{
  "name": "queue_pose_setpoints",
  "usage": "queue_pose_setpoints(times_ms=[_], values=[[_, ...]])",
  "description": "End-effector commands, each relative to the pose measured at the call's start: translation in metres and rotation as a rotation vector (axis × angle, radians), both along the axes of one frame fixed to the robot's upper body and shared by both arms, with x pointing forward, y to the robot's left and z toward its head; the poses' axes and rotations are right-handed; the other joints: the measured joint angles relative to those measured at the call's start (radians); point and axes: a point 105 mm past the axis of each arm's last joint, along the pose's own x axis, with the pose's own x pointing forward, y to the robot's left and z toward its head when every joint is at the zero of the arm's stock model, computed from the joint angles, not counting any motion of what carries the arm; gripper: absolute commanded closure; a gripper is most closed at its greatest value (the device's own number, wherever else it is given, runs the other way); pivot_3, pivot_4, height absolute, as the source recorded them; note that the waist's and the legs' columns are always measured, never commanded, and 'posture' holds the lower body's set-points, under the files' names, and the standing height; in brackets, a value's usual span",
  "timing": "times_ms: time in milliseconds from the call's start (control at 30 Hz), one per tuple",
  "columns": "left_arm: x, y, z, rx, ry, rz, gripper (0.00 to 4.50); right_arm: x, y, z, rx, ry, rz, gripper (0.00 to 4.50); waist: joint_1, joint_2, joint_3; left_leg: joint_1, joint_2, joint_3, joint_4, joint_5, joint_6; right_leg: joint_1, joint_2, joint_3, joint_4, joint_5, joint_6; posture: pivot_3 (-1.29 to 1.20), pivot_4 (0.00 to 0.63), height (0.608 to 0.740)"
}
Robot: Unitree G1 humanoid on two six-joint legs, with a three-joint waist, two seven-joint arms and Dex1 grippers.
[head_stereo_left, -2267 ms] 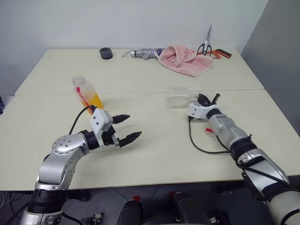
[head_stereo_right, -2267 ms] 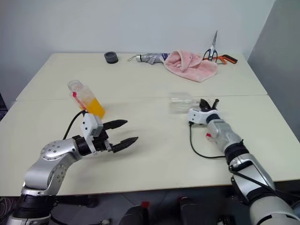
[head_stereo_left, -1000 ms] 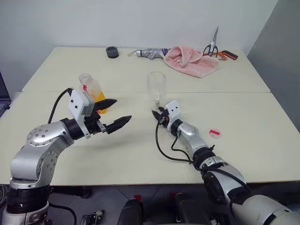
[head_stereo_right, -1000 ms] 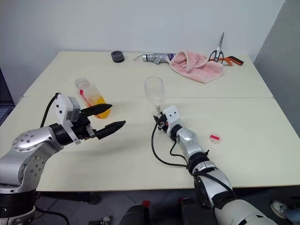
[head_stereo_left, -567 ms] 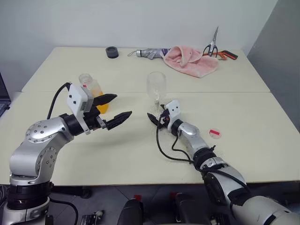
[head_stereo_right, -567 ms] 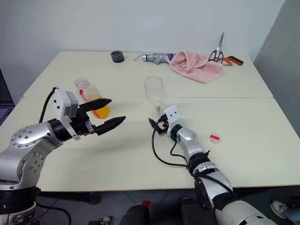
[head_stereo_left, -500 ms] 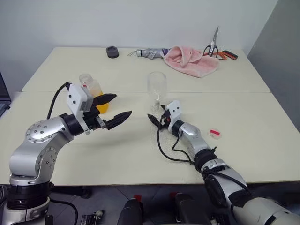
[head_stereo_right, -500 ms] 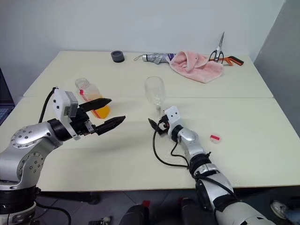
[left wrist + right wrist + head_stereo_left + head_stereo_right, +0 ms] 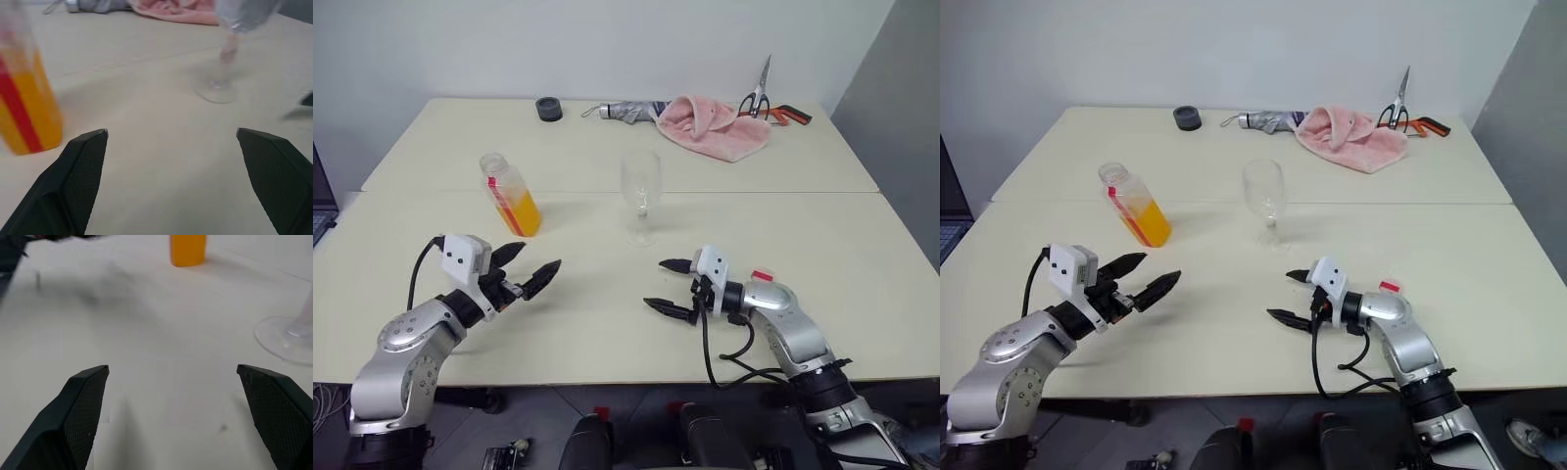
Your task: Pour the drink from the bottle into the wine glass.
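Observation:
The bottle (image 9: 509,194) stands on the table at the left with a slight lean, its neck open and the orange drink (image 9: 524,213) filling its lower half. To its right, near the table's middle, the wine glass (image 9: 640,196) stands upright and holds nothing. My left gripper (image 9: 536,257) hovers open in front of the bottle, apart from it. My right gripper (image 9: 656,283) is open too, near the front edge, short of the glass and pointing left. In the wrist views the bottle (image 9: 24,98) and the glass foot (image 9: 286,335) lie beyond the open fingers.
A small red cap (image 9: 762,276) lies on the table beside my right forearm. Along the far edge are a black tape roll (image 9: 547,108), a folded umbrella (image 9: 622,110), a pink towel (image 9: 710,122) and scissors (image 9: 759,93). A seam (image 9: 460,192) joins the two tables.
My right gripper opened, let go of the glass's base and drew back toward the front edge; the glass stays upright. My left gripper drew back and moved left, away from the bottle.

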Motion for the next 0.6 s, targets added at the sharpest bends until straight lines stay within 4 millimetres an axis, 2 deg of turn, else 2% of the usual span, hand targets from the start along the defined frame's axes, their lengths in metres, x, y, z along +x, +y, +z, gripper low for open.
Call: queue_pose_setpoints(times_ms=[33,200,600], values=[[0.005,0.024,0.001,0.016,-0.058,0.149,0.00,-0.014,0.005,0.024,0.024,-0.042,0.060,0.03,0.001,0.000,0.000,0.000,0.000,0.000,0.000,0.000,0.000,0.000,0.000,0.000,0.000,0.000,0.000,0.00,0.150,0.740],[0.021,0.046,0.011,0.053,-0.116,0.262,0.00,-0.021,0.008,0.042,0.043,-0.049,0.083,0.03,0.005,-0.001,0.000,-0.001,0.000,-0.001,0.000,0.000,0.000,0.000,0.001,-0.001,0.000,0.000,0.000,0.00,0.150,0.740],[0.049,0.054,0.037,0.058,-0.173,0.262,0.00,-0.020,0.015,0.056,0.038,-0.053,0.043,0.03,0.005,-0.001,0.000,-0.001,-0.001,-0.001,0.000,0.000,0.000,0.000,0.000,-0.002,0.000,0.000,0.000,0.00,0.150,0.740]])
